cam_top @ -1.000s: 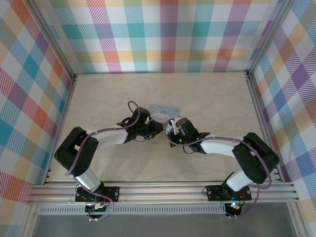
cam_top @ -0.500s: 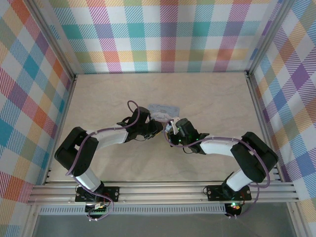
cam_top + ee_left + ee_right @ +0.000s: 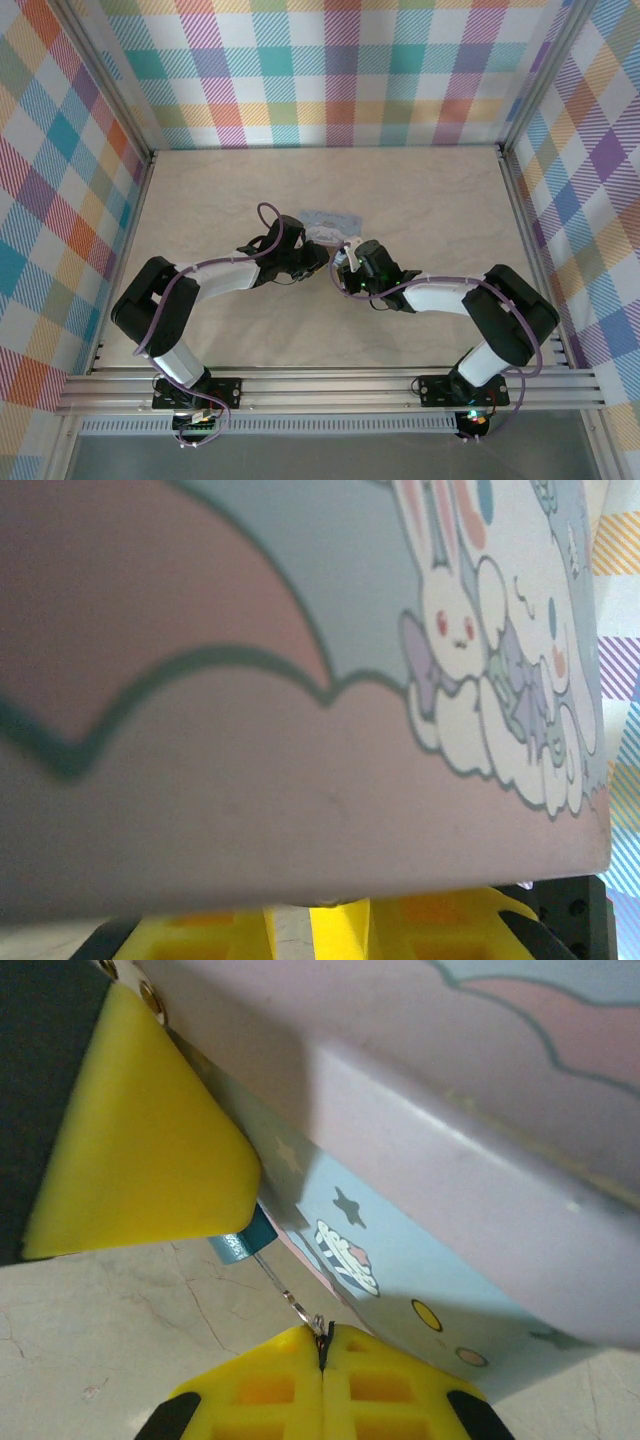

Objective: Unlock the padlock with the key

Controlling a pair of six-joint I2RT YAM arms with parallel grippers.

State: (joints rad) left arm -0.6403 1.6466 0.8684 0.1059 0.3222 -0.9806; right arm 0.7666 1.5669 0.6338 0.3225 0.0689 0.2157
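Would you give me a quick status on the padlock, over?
Right gripper shut on key, key reaching padlock. Left gripper pressed close to tin box, grip unclear. Left finger half covers padlock.

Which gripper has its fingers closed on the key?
The right gripper: its fingers meet on the key sticking out of the padlock. The left gripper has a finger on the padlock.

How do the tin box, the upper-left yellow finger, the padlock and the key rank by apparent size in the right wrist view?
1. tin box
2. yellow finger, enlarged by nearness
3. padlock, mostly hidden behind that finger
4. key, a thin silvery sliver; its ranking against the padlock is unsure
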